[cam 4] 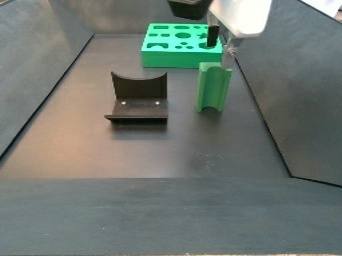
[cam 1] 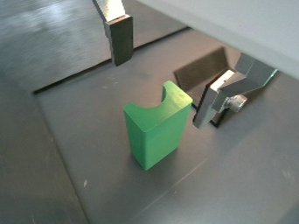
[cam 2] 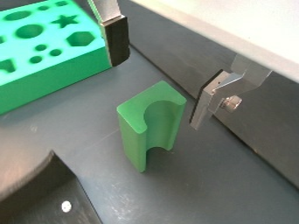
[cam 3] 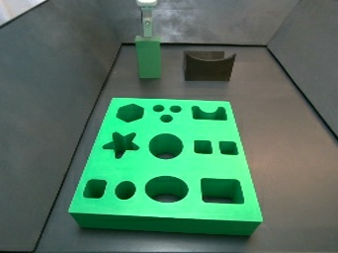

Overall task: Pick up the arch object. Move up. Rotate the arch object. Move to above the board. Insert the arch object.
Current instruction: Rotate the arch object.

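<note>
Green and upright, the arch block [cam 1: 156,131] stands on the dark floor [cam 1: 70,131], its curved notch facing sideways, as both wrist views show [cam 2: 149,122]. The tool [cam 1: 170,77] hangs just above it with its two silver fingers [cam 1: 121,37] spread wide, one to each side of the block's top and clear of it, gripping nothing. In a side view the tool [cam 3: 146,22] sits right over the block [cam 3: 148,55] at the far end of the floor. The big green board [cam 3: 168,163] with its cut-out shapes lies flat, well apart from the block; in a wrist view its corner [cam 2: 41,52] shows beyond one finger [cam 2: 114,39]. A dark bracket, the fixture [cam 4: 138,98], stands just beside the block [cam 4: 213,87], not touching it, and the board [cam 4: 181,45] lies behind them.
</note>
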